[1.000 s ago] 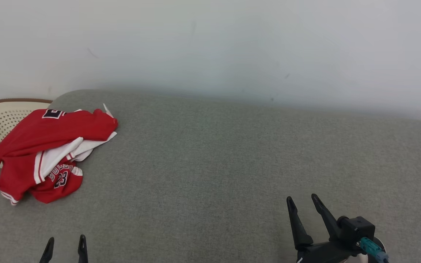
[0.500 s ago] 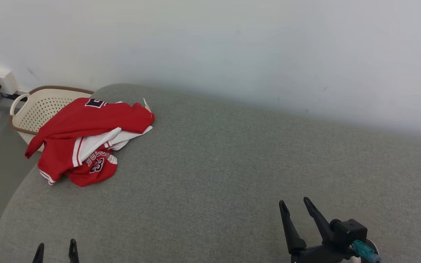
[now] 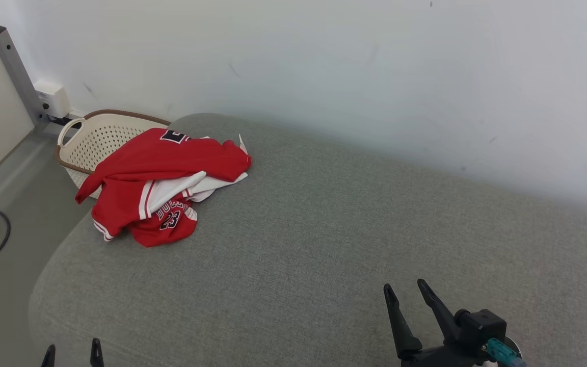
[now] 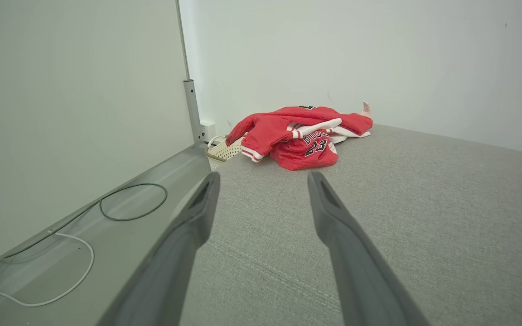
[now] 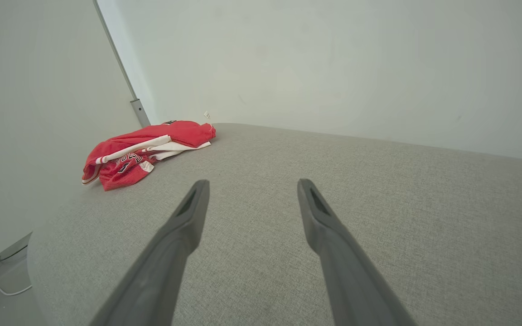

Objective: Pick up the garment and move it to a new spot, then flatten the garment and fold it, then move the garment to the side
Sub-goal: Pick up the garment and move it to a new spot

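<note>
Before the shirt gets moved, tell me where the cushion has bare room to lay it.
The widest bare patch is the middle of the grey cushion, from the red shirt rightward along the wall. The near strip in front of the shirt is bare too. Crowded: the far left corner, where the shirt lies bunched beside the basket.

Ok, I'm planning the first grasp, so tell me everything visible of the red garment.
The garment is a soft red jersey with white trim, dark lettering and the number 23. It lies crumpled in a heap at the far left corner of the grey cushion, one part overhanging the edge by the cream basket. A white tag sticks up.
</note>
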`<state>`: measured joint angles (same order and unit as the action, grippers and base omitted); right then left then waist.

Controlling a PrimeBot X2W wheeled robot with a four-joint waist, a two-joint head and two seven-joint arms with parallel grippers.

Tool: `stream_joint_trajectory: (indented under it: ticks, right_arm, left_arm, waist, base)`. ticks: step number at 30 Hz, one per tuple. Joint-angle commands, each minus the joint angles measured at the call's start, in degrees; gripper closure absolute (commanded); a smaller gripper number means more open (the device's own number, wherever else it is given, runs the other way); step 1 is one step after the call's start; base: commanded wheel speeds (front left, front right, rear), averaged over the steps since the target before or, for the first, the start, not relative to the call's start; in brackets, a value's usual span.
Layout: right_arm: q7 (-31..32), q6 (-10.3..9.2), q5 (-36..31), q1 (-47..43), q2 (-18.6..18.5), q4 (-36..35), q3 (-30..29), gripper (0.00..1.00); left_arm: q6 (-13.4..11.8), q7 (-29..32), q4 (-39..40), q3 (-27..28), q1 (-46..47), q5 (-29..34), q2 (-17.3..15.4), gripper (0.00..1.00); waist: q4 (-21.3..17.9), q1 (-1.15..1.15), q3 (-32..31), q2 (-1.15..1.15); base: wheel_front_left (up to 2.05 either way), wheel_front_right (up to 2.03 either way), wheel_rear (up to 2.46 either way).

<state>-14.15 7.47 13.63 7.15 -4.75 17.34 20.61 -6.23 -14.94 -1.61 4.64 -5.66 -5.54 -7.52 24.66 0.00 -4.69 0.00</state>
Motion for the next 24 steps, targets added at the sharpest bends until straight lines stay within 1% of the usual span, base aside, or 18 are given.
stream_joint_trajectory:
  ticks: [1,8,13,19,24]
  right_arm:
    - [-0.29,0.04,0.41,-0.38,0.15,0.06,0.2,0.0]
    - [-0.47,0.04,0.57,-0.12,0.12,0.37,0.61,0.0]
    - [-0.55,0.04,0.69,0.54,-0.07,0.62,0.89,0.0]
    - [-0.51,0.04,0.57,1.38,-0.22,0.58,1.07,0.0]
    - [-0.32,0.04,0.45,2.36,-0.63,0.44,1.32,0.0]
  left_arm:
    - [-0.33,-0.21,0.29,0.21,-0.78,-0.81,-0.44,0.0]
    - [-0.83,-0.21,0.62,0.43,-1.0,-1.03,-0.54,0.0]
    - [-0.51,-0.21,0.91,0.33,0.54,-1.69,-0.67,0.0]
    - [0.17,-0.13,1.49,0.45,2.84,-2.88,-1.18,0.0]
    - [1.61,0.32,2.1,1.08,7.18,-4.58,-2.9,0.0]
  waist:
    - [0.47,0.0,-0.07,0.0]
    - [0.59,0.0,0.11,0.0]
    - [-0.22,0.0,0.64,0.0]
    - [-1.91,0.0,1.61,0.0]
    - [-4.12,0.0,3.07,0.0]
  base:
    - [0.0,0.0,0.0]
    - [0.0,0.0,0.0]
    - [0.0,0.0,0.0]
    - [0.0,0.0,0.0]
    - [0.0,0.0,0.0]
